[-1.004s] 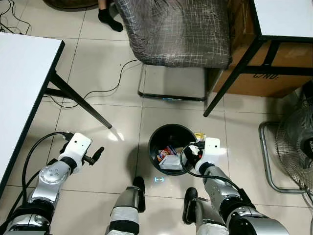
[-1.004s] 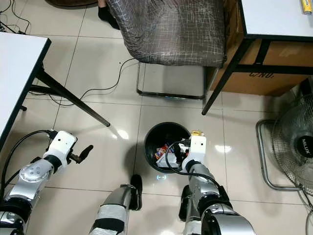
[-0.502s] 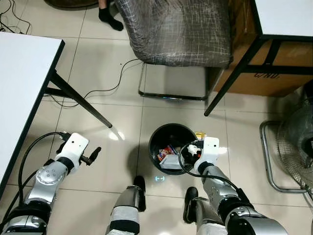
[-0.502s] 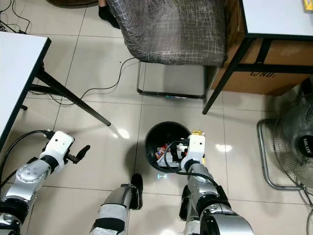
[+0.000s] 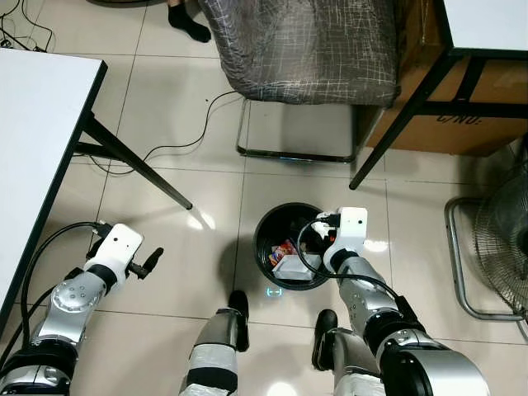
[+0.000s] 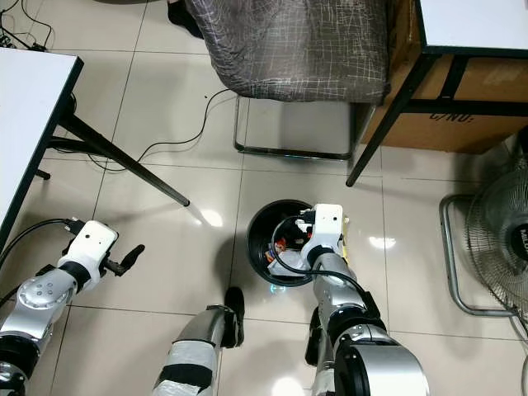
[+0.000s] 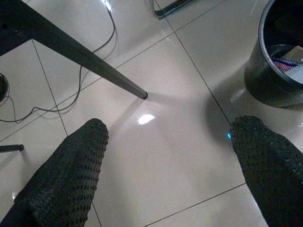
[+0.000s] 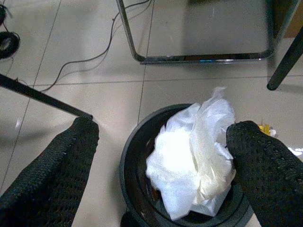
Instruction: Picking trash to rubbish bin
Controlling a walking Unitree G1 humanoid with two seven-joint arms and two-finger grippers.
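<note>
A black round rubbish bin (image 5: 262, 229) stands on the tiled floor just ahead of my feet, with coloured wrappers and white paper inside. My right gripper (image 5: 320, 221) hangs over its far right rim, open. In the right wrist view a crumpled white bag (image 8: 194, 156) sits between the wide-apart fingers (image 8: 258, 161), against one of them, above the bin's mouth (image 8: 130, 156). Nothing pinches it. My left gripper (image 5: 150, 262) is open and low over bare tiles, left of the bin (image 7: 270, 80).
A chair with a grey checked cushion (image 5: 301, 45) stands behind the bin. A white table (image 5: 33, 140) with slanted black legs and a floor cable (image 5: 190, 132) lies left. A cardboard box (image 5: 462, 124) and a fan (image 5: 503, 247) are right. A yellow scrap (image 8: 264, 127) lies beside the bin.
My right gripper has shifted from the bin's near right side toward its far rim. The left gripper has drawn back slightly. The camera has also shifted a little.
</note>
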